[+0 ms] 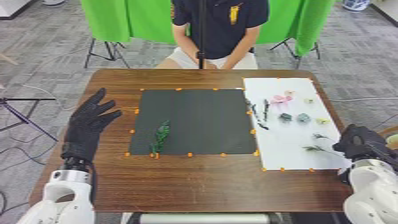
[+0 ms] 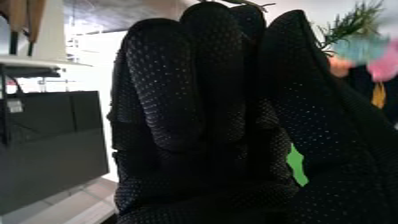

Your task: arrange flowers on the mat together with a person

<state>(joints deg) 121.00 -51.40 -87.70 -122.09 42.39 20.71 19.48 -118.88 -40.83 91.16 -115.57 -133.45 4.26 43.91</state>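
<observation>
Your surface is a brown wooden table (image 1: 209,192), its grain visible along the lower part of the head view. A black mat (image 1: 200,120) lies at the centre of the frame, edged with orange tabs; a white mat (image 1: 282,135) adjoins it on the right, tabbed likewise. The room behind has a grey tiled floor (image 1: 35,65), a green cloth (image 1: 124,20) across the top of the frame, and a blue-and-white vessel (image 1: 355,4) at the upper right.

Count for your record, mats: one black, one white. On the black mat, lower left part: one green sprig (image 1: 162,136), roughly upright in the frame. On the white mat: two long dark twigs (image 1: 264,111) along its left edge, one pink bloom (image 1: 282,99) in the upper part, two blue-green rosettes (image 1: 304,118) side by side at mid-height, two pale yellow blooms (image 1: 322,121) toward the right edge, and two small sprigs (image 1: 314,148) in the lower part.

Hands: two. Your left hand (image 1: 87,122), at the left of the frame, is released, fingers extended above the table. Your right hand (image 1: 362,142), at the right edge beside the white mat, is clenched, fingers curled toward the palm.
</observation>
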